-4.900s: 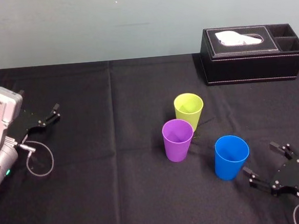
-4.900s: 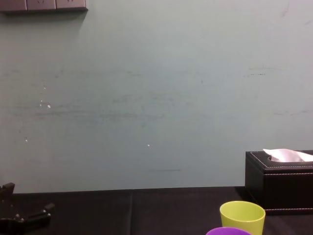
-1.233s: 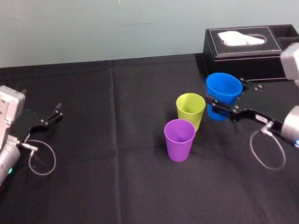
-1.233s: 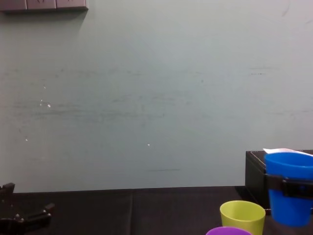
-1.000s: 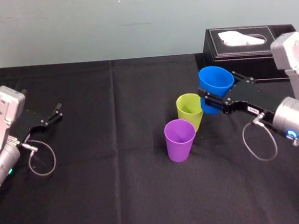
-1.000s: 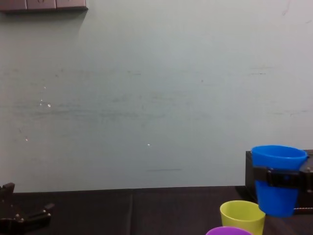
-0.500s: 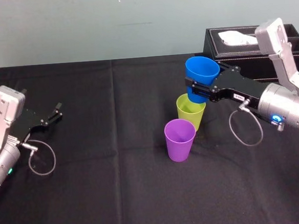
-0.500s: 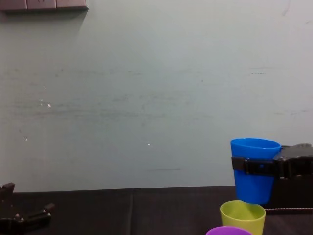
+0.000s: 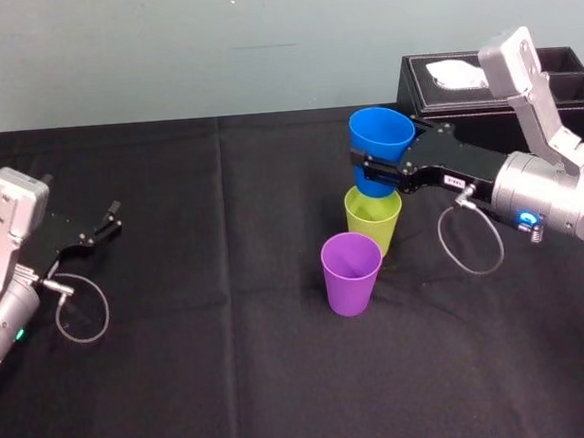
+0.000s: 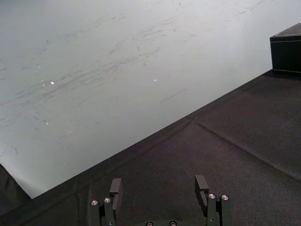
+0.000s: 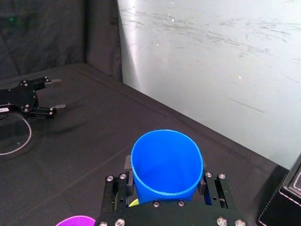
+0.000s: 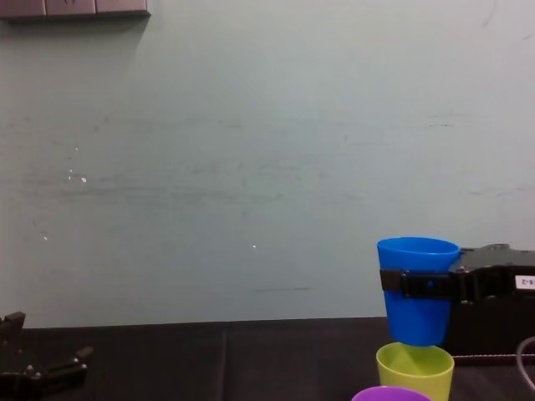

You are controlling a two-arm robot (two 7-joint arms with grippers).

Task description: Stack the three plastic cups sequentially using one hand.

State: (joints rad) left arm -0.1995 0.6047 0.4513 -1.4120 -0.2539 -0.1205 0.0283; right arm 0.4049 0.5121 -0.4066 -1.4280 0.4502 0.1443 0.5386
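Observation:
My right gripper (image 9: 373, 169) is shut on the blue cup (image 9: 381, 141) and holds it upright in the air. The cup's base hangs just above the mouth of the yellow-green cup (image 9: 373, 219), which stands on the black table. From the chest, the blue cup (image 12: 416, 294) sits a small gap over the yellow-green cup (image 12: 415, 366). The purple cup (image 9: 351, 272) stands just in front and to the left of the yellow-green one. In the right wrist view the fingers clasp both sides of the blue cup (image 11: 167, 165). My left gripper (image 9: 95, 233) rests open at the table's left side.
A black tissue box (image 9: 429, 99) stands at the back right, right behind my right arm. A pale wall runs along the table's far edge. Black cloth lies bare between the cups and the left gripper (image 10: 159, 197).
My right gripper has carried the blue cup leftward, from beside the yellow-green cup to directly over it. The left arm has not moved.

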